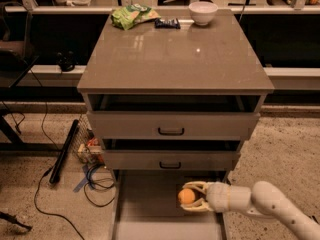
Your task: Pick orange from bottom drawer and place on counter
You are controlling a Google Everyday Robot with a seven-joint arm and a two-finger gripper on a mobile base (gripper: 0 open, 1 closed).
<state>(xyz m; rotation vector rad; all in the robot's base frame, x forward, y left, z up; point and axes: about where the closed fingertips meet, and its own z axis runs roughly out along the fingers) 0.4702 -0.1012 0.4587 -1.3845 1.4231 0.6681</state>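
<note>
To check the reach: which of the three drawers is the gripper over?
The bottom drawer, the only one pulled far out; the gripper holds the orange over its floor.

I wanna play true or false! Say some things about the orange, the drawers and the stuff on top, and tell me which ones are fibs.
1. The orange lies on the counter. False: it is down in the bottom drawer, with the gripper around it.
2. A white bowl stands on the counter. True.
3. The bottom drawer is pulled out. True.
4. The green bag lies on the floor. False: it is on the counter, at the back left.
5. The white bowl is in the gripper. False: the gripper is low down in the bottom drawer, far from the bowl.
</note>
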